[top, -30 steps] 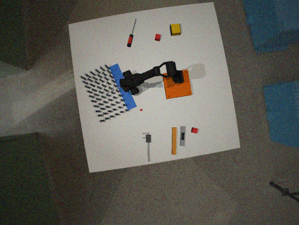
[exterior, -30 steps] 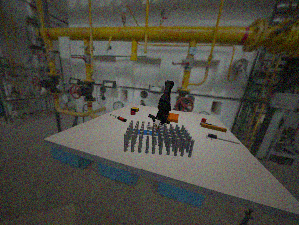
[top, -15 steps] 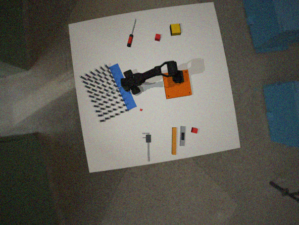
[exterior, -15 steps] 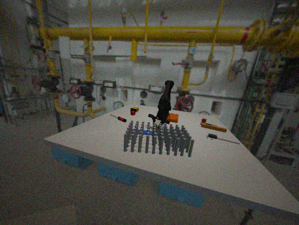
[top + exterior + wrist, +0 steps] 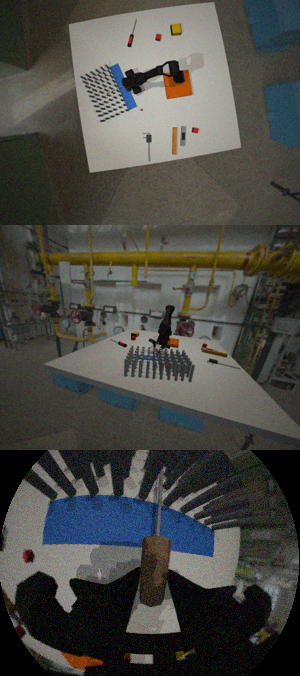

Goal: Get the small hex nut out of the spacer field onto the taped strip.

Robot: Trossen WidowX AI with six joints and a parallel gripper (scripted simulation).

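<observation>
Yellow pipes [image 5: 154,259] along pale wall [image 5: 119,293].

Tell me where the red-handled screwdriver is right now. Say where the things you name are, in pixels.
In the top view, the red-handled screwdriver [image 5: 130,40] [image 5: 122,344] lies at the table's upper left, left of the small red cube [image 5: 158,37] [image 5: 133,338] and above the blue strip [image 5: 123,86] [image 5: 146,357] [image 5: 100,520].
</observation>
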